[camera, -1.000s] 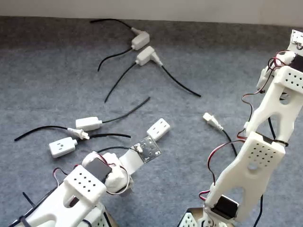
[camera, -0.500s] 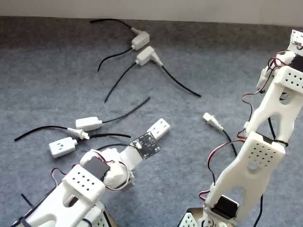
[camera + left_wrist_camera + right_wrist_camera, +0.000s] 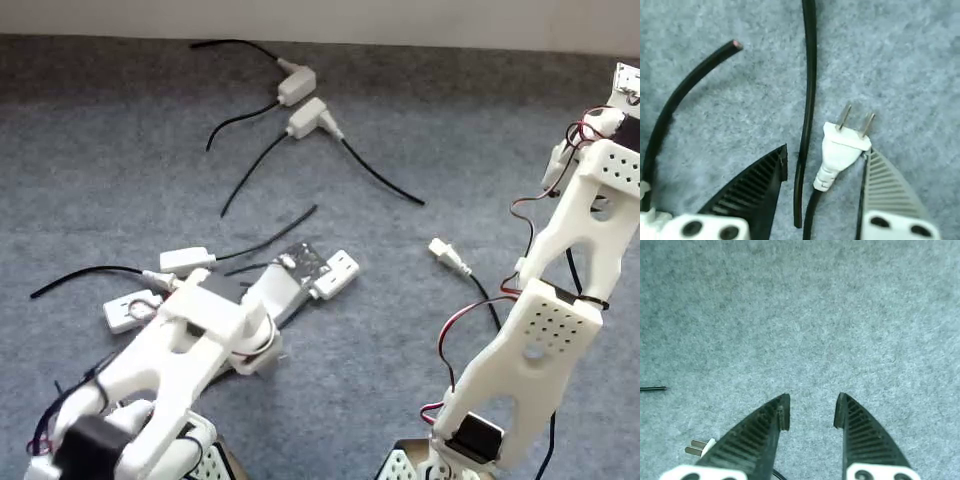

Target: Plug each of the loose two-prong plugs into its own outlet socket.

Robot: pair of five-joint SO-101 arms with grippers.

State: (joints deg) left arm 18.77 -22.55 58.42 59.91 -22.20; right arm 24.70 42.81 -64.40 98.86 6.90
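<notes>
Low over table [image 3: 470, 150], left arm [image 3: 190, 340] stretches from near-left corner toward middle. Left gripper [image 3: 826, 152] fingers apart, straddling white two-prong plug [image 3: 842, 147]. Plug lies flat, prongs pointing away from wrist, body just beside light finger. Black cable [image 3: 807, 100] runs between plug and dark finger, inside gap. Socket block [image 3: 337, 272] lies just beside left arm's wrist. Right arm [image 3: 560, 300] stretches out along right side. Right gripper [image 3: 811, 412] spread over bare table, second plug [image 3: 699, 446] beside its dark finger.
</notes>
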